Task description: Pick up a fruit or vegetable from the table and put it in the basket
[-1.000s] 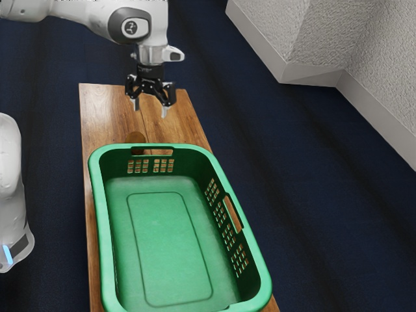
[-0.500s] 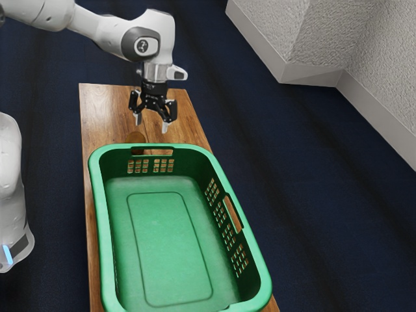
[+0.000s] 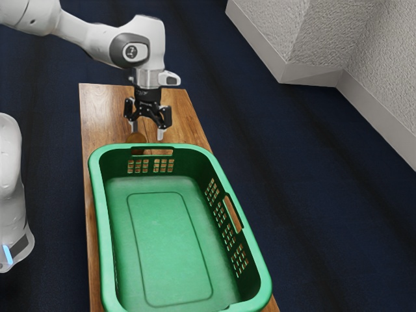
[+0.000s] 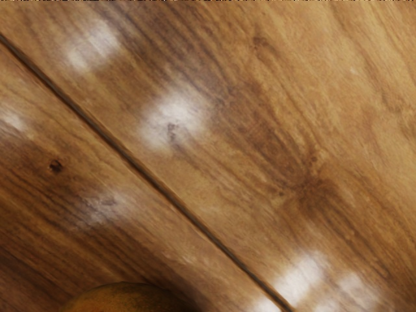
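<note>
Dark blue floor [image 3: 325,195] with faint streaks spreads past a pale grey, rough-textured wall [image 3: 383,65]. On it stands the long brown wooden table [image 3: 104,110], glossy, with dark grain, knots and a seam. A large green plastic basket [image 3: 264,279] with slotted sides sits there. Above the table, just past the basket's end, hangs the black two-fingered pincer [image 3: 147,132], its fingers apart. Low by them, on the table near that end, is a rounded orange-brown fruit or vegetable [image 4: 130,299], dull-skinned.

Exterior view high, farther back, angled down, wrist view close, facing down, both showing the table [image 3: 103,110]
</note>
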Controlling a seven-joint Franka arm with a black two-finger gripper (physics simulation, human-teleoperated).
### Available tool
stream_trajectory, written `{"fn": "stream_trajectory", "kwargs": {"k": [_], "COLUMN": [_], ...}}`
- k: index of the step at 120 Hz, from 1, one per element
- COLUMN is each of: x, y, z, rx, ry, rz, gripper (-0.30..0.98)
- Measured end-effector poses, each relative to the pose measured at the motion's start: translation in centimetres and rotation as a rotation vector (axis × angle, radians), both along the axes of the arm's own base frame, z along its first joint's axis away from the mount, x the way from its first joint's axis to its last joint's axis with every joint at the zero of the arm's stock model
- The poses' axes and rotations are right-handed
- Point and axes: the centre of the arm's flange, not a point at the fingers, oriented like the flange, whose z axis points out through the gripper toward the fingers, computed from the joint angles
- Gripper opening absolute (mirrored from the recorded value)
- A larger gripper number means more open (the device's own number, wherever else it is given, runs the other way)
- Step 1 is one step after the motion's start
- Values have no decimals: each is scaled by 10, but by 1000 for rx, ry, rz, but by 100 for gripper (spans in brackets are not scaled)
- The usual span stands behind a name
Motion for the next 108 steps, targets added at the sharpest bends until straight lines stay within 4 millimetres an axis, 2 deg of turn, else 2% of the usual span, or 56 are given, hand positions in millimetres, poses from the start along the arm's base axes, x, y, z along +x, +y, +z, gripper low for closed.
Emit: {"fn": "stream_trajectory", "kwargs": {"k": [19, 37, 49, 61, 71, 91, 103, 108], "x": [6, 15, 10, -7, -6, -4, -1, 1], "y": [-2, -18, -26, -41, -51, -45, -42, -43], "z": [-8, -10, -12, -19, -24, -42, -45, -44], "rx": [6, 13, 8, -8, 3, 6, 1, 0], "ry": [5, -8, -19, -29, -24, 24, 40, 39], "rz": [-1, -32, -38, -45, -42, 27, 64, 73], "gripper": [69, 69, 69, 69, 67, 64, 76, 76]}}
